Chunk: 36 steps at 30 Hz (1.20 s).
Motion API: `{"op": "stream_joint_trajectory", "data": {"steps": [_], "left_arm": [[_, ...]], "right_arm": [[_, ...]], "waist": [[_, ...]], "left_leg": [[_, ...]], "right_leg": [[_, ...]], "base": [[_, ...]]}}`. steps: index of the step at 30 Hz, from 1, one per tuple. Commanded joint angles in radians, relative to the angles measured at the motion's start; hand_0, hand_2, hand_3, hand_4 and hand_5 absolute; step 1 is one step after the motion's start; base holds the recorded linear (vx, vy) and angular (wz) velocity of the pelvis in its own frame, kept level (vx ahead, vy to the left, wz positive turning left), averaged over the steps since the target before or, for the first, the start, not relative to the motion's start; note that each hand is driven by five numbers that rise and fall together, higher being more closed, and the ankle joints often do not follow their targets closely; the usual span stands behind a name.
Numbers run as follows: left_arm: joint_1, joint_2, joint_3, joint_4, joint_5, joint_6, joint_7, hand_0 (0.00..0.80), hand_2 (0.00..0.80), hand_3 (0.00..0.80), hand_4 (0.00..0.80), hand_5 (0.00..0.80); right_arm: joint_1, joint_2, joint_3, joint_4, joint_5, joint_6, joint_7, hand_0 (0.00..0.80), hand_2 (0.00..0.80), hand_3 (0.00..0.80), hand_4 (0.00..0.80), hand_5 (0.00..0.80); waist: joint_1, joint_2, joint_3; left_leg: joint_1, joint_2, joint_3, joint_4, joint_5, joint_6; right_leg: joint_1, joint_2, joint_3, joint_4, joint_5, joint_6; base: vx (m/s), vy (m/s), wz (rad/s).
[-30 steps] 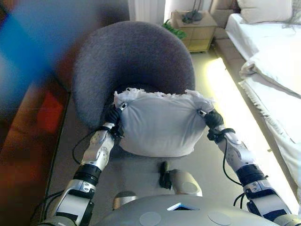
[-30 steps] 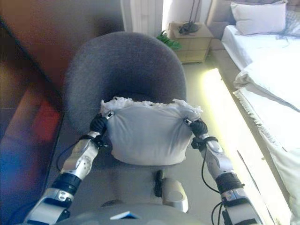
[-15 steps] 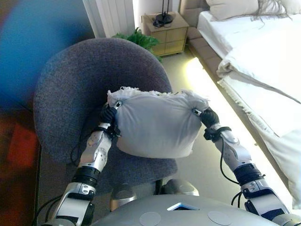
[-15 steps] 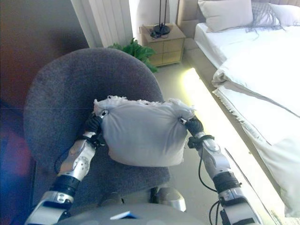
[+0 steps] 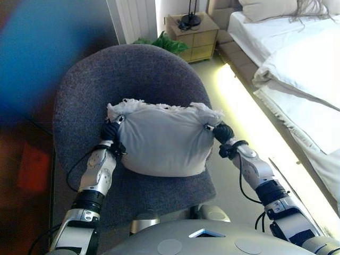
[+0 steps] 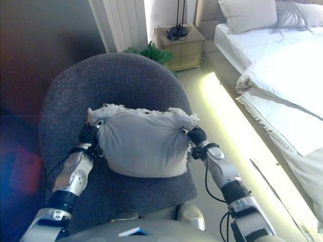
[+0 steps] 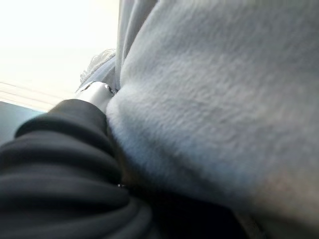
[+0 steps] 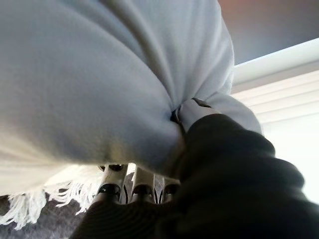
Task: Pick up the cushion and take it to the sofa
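A pale grey cushion [image 5: 162, 141] with a white fringed top edge hangs in the air between my two hands, above the seat of a round dark grey armchair [image 5: 106, 79]. My left hand [image 5: 110, 131] grips the cushion's left upper corner and my right hand [image 5: 222, 133] grips its right upper corner. In the right wrist view my thumb presses into the cushion [image 8: 99, 74] and my fingers [image 8: 142, 186] curl under its edge. The left wrist view shows the cushion [image 7: 224, 99] pressed against my hand [image 7: 94, 94], cloth bunched at it.
A bed [image 5: 303, 69] with white covers and a pillow [image 6: 247, 12] runs along the right, with a lit strip of floor [image 5: 249, 122] beside it. A wooden nightstand [image 5: 194, 34] with a lamp and a green plant [image 5: 170, 42] stand behind the armchair. A dark wall is at the left.
The whole picture has shifted, so the camera has moved: the armchair now sits more centred under the cushion. Both hands keep the same hold on the cushion's corners.
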Motion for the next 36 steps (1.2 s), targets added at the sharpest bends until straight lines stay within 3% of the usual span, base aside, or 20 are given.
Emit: {"op": "stream_joint_trajectory", "data": {"steps": [1, 3, 5, 9, 13, 16, 21, 22, 24, 36], "left_arm": [[-0.168, 0.005, -0.060, -0.003, 0.036, -0.069, 0.018, 0.800, 0.800, 0.800, 0.800, 0.800], [-0.209, 0.013, -0.074, 0.027, 0.016, -0.067, 0.024, 0.800, 0.800, 0.800, 0.800, 0.800], [-0.259, 0.016, -0.092, 0.034, 0.016, -0.072, 0.051, 0.800, 0.800, 0.800, 0.800, 0.800], [-0.510, 0.056, -0.112, 0.114, -0.040, -0.120, 0.116, 0.800, 0.800, 0.800, 0.800, 0.800], [-0.676, 0.088, -0.134, 0.171, -0.070, -0.167, 0.143, 0.800, 0.800, 0.800, 0.800, 0.800], [-0.729, 0.085, -0.140, 0.176, -0.068, -0.171, 0.171, 0.800, 0.800, 0.800, 0.800, 0.800], [-0.794, 0.076, -0.160, 0.227, -0.044, -0.150, 0.181, 0.800, 0.800, 0.800, 0.800, 0.800], [-0.811, 0.075, -0.165, 0.245, -0.039, -0.141, 0.183, 0.800, 0.800, 0.800, 0.800, 0.800], [-0.839, 0.076, -0.170, 0.265, -0.057, -0.125, 0.189, 0.800, 0.800, 0.800, 0.800, 0.800], [-1.052, 0.146, -0.253, 0.413, -0.063, -0.089, 0.207, 0.800, 0.800, 0.800, 0.800, 0.800]], "right_arm": [[-0.161, 0.089, 0.034, -0.027, 0.056, -0.069, -0.011, 0.800, 0.800, 0.800, 0.800, 0.800], [-0.195, 0.103, 0.058, -0.005, 0.039, -0.075, -0.037, 0.800, 0.800, 0.800, 0.800, 0.800], [-0.256, 0.111, 0.080, 0.010, 0.028, -0.073, -0.058, 0.800, 0.800, 0.800, 0.800, 0.800], [-0.541, 0.089, 0.097, 0.094, 0.067, -0.061, -0.087, 0.800, 0.800, 0.800, 0.800, 0.800], [-0.700, 0.020, 0.135, 0.161, 0.096, -0.106, -0.045, 0.800, 0.800, 0.800, 0.800, 0.800], [-0.749, -0.003, 0.153, 0.149, 0.097, -0.096, -0.048, 0.800, 0.800, 0.800, 0.800, 0.800], [-0.799, 0.002, 0.166, 0.198, 0.141, -0.102, -0.047, 0.800, 0.800, 0.800, 0.800, 0.800], [-0.804, 0.001, 0.165, 0.216, 0.166, -0.097, -0.045, 0.800, 0.800, 0.800, 0.800, 0.800], [-0.811, 0.003, 0.162, 0.245, 0.183, -0.100, -0.045, 0.800, 0.800, 0.800, 0.800, 0.800], [-0.958, -0.017, 0.185, 0.352, 0.187, -0.123, -0.066, 0.800, 0.800, 0.800, 0.800, 0.800]], "waist": [[0.020, -0.017, -0.034], [0.025, -0.022, -0.015], [0.022, -0.034, 0.013], [0.027, -0.038, 0.132], [0.030, -0.028, 0.212], [0.025, -0.019, 0.244], [0.018, -0.011, 0.266], [0.017, -0.008, 0.270], [0.014, -0.006, 0.276], [-0.011, 0.021, 0.278]], "left_leg": [[-0.093, -0.027, -0.049, 0.160, -0.096, 0.052], [-0.098, -0.035, -0.066, 0.189, -0.110, 0.055], [-0.116, -0.036, -0.078, 0.241, -0.141, 0.042], [-0.333, -0.024, -0.102, 0.454, -0.200, 0.033], [-0.470, 0.007, -0.118, 0.550, -0.203, 0.009], [-0.530, 0.004, -0.123, 0.601, -0.213, 0.006], [-0.587, 0.011, -0.114, 0.711, -0.271, 0.015], [-0.581, 0.019, -0.116, 0.750, -0.316, 0.010], [-0.585, 0.023, -0.116, 0.782, -0.339, 0.008], [-0.563, 0.026, -0.109, 0.768, -0.331, -0.018]], "right_leg": [[-0.042, -0.156, -0.011, 0.218, 0.005, 0.081], [-0.082, -0.197, 0.003, 0.242, 0.052, 0.081], [-0.119, -0.199, 0.013, 0.167, 0.060, 0.095], [-0.277, -0.201, 0.035, 0.235, 0.038, 0.104], [-0.370, -0.196, 0.030, 0.283, 0.020, 0.098], [-0.442, -0.208, 0.038, 0.358, -0.007, 0.093], [-0.504, -0.223, 0.055, 0.485, -0.060, 0.079], [-0.501, -0.225, 0.064, 0.530, -0.099, 0.084], [-0.502, -0.232, 0.070, 0.559, -0.119, 0.086], [-0.467, -0.252, 0.069, 0.535, -0.126, 0.095]], "base": [[0.014, 0.099, -0.01], [0.090, 0.018, 0.01], [0.049, -0.089, -0.02], [-0.408, -0.088, -0.04], [-0.302, -0.049, -0.16], [-0.117, 0.062, -0.20], [0.010, 0.030, 0.02], [0.131, -0.021, 0.13], [0.111, -0.035, -0.01], [0.054, -0.002, -0.02]]}}
